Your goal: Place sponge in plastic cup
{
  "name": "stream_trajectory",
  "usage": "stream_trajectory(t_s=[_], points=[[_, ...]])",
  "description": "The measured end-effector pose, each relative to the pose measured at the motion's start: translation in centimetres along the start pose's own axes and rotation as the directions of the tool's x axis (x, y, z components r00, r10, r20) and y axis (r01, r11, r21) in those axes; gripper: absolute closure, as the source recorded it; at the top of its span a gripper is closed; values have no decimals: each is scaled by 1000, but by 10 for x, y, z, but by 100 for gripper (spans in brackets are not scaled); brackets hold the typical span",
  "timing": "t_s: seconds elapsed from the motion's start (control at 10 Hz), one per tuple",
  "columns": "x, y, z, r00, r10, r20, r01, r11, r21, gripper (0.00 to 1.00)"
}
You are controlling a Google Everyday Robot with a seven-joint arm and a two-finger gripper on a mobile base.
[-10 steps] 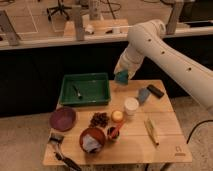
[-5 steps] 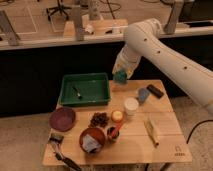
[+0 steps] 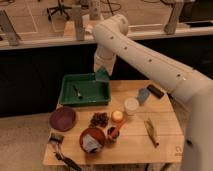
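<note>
Gripper (image 3: 101,75) first, operator: you have it hanging from the white arm (image 3: 145,55) over the far-left part of the wooden table (image 3: 165,135), just above the right rear corner of the green tray (image 3: 67,95). Its fingers are clenched on the sponge (image 3: 102,76), a small dark green pad that shows at the tip, lifted off the table surface.

Directly below and to the left of your gripper, the green tray holds one small dark utensil (image 3: 76,91) lying on its floor. To the right of the gripper and nearer the camera stands the white plastic cup (image 3: 131,105), upright, well apart from the sponge. Just beyond the cup lies a blue-grey flat piece (image 3: 143,95), and beside that a black block (image 3: 155,91) near the table's far edge.

Further from the gripper, toward the front of the table, you will find a small orange-topped item (image 3: 117,116), a cluster of dark grapes (image 3: 99,119), a purple plate (image 3: 63,118), a red-brown bowl (image 3: 92,139) with something pale inside, and a yellowish elongated item (image 3: 151,131) lying to the right.
</note>
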Motion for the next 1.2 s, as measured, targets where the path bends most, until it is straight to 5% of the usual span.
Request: stream_trajectory(t_s=[0.4, 0.6, 0.8, 1.0, 1.2], points=[[-6, -21, 58, 997, 30, 73, -33, 999, 39, 93], [-11, -18, 75, 991, 73, 114, -87, 988, 127, 73], [-13, -20, 90, 971, 183, 155, -211, 960, 186, 52], [-11, -21, 101, 949, 263, 173, -294, 937, 187, 33], [-11, -25, 117, 934, 311, 177, -337, 931, 144, 20]])
